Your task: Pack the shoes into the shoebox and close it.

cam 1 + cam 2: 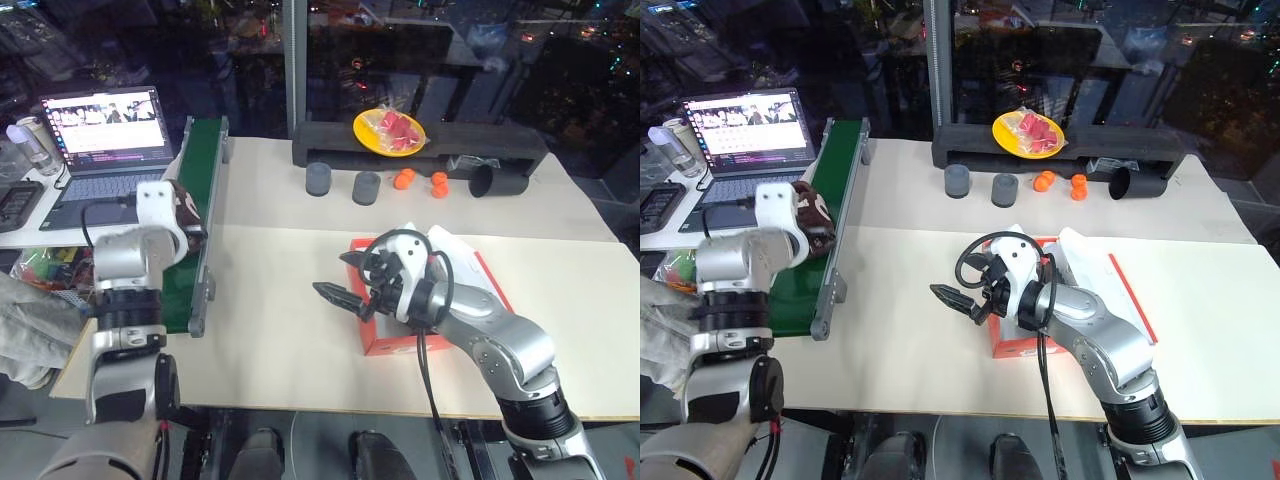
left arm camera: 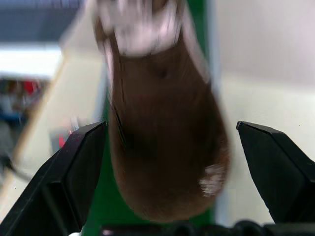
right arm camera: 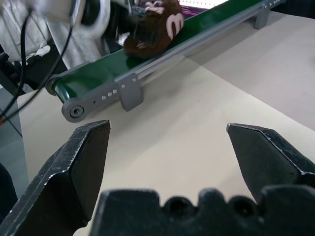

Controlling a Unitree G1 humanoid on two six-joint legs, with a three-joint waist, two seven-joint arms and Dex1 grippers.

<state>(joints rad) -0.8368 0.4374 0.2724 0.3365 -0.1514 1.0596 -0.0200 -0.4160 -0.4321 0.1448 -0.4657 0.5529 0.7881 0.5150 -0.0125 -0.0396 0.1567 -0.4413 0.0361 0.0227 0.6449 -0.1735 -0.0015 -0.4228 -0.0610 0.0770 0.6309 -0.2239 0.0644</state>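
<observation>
Left wrist view looks along the left gripper [image 2: 170, 162], whose two black fingers [image 2: 74, 172] stand wide apart with a dark brown shoe [image 2: 165, 142] lying between them on the green conveyor belt [image 2: 98, 216]; whether either finger touches the shoe cannot be told. From the head camera, that gripper sits at the belt's near half, the shoe [image 1: 818, 215] just past it, white markings showing. The right gripper [image 1: 345, 295] hovers above the cream table [image 1: 270, 330] with its jaws spread wide and nothing between them, pointing toward the belt. Directly behind and beneath its wrist lies the red-orange shoebox [image 1: 385, 345], open, with white inside. A laptop [image 1: 100, 135] stands beyond the belt.
</observation>
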